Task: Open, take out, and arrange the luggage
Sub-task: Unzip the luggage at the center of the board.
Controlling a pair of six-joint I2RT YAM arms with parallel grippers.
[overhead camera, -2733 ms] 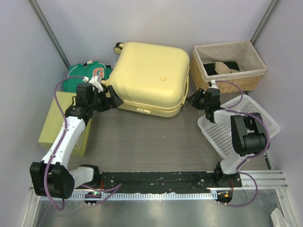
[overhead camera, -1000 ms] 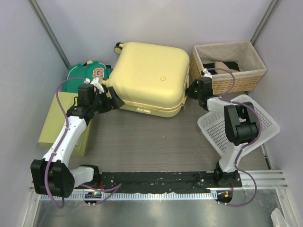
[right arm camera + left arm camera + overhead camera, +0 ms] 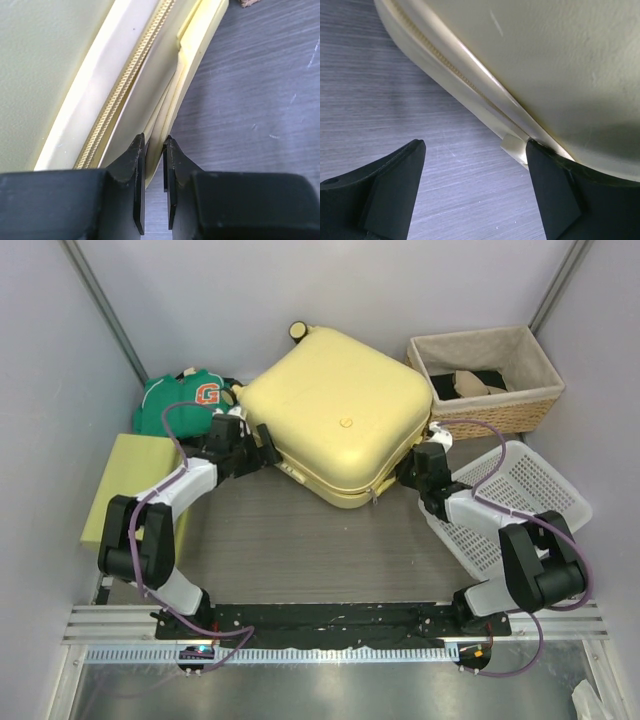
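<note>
Luggage lies closed on the tabletop, in the middle toward the back wall, turned at an angle, with one wheel pointing to the wall. The step in hand is, I judge, the opening: nothing is taken out yet, and the zipper runs shut along the seam.

The left claw is released, its jaws wide, low at the left edge of the shell. One finger seems to touch the seam. The right claw is clenched on the carrying handle on the right side.

The next move calls for finding the zipper pull, which I cannot make out in the wrist views. It also calls for keeping the shell steady while the pull is drawn around.

The wicker basket on the right holds some beige and black things, too small to name. The white plastic basket lies tilted just beside it, and I see nothing in it.
</note>
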